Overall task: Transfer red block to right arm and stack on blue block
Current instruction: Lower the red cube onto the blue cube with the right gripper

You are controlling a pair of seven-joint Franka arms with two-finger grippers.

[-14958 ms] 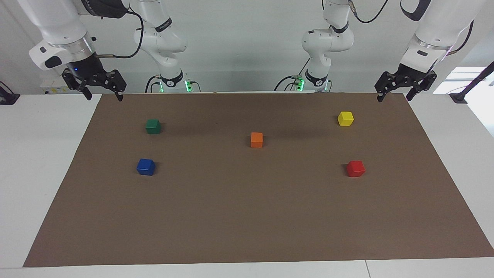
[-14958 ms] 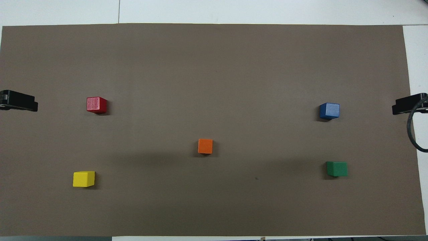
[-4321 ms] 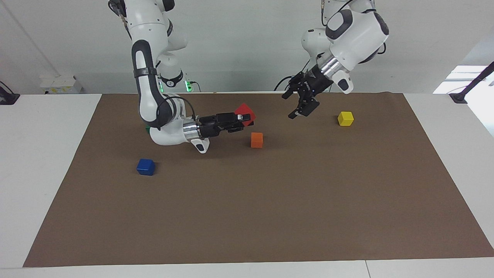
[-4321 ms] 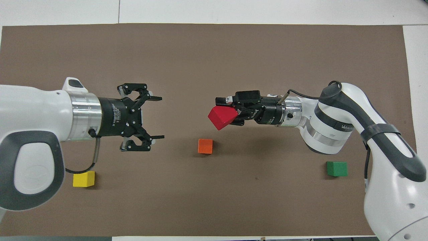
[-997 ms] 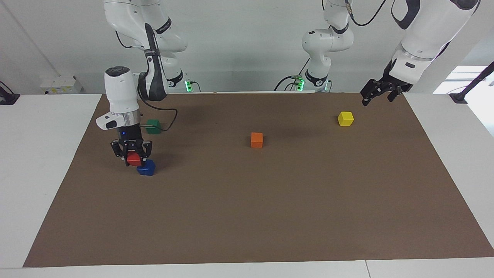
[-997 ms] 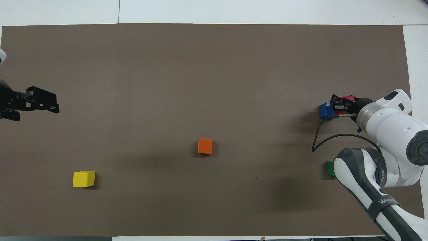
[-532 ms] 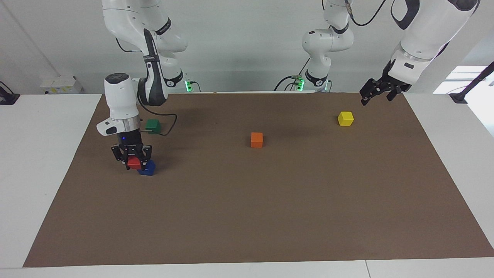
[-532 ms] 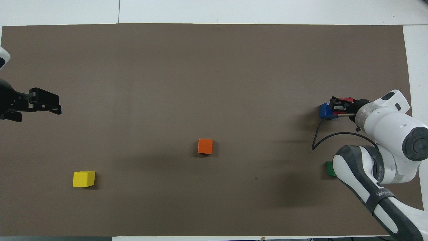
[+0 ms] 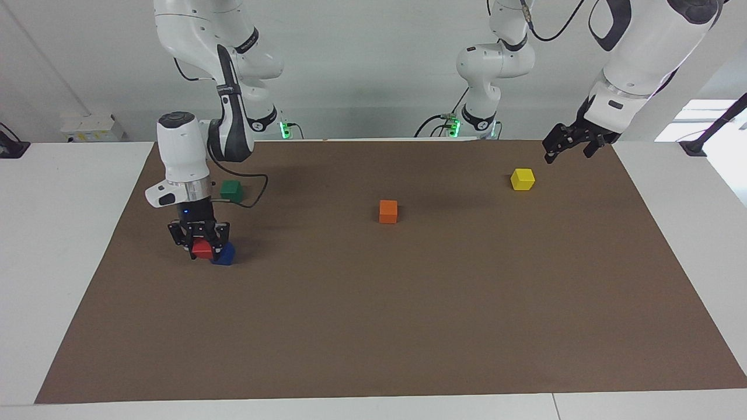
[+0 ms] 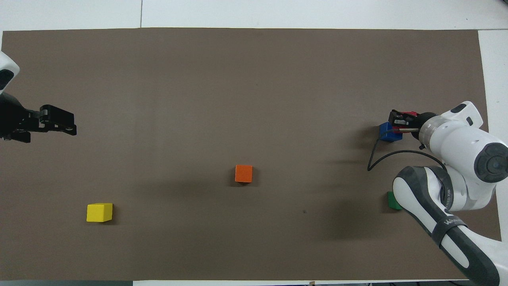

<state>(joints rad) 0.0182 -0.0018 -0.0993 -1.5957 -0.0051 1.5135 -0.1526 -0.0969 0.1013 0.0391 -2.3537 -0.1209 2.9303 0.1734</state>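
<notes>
Since the red block (image 9: 202,249) was already in the right gripper (image 9: 199,240), the handover looked finished and only the stacking remained. That arm reached down at a tilt near its own end of the surface (image 9: 373,326), its jaws closed on the red block and holding it low, just beside the blue block (image 9: 224,254) and partly over it. From the facing side the red block sat off-centre, toward the edge of the blue one, and I could not tell whether the two were touching. From overhead only a sliver of red showed under the wrist. To my eye the block wanted a small shift to centre it, then setting down and letting go.

The left gripper (image 9: 565,147) waited, raised over the middle of the mat's edge at its own end, jaws open and empty. The yellow block (image 9: 522,179), orange block (image 9: 388,211) and green block (image 9: 231,191) lay untouched, well apart from each other.
</notes>
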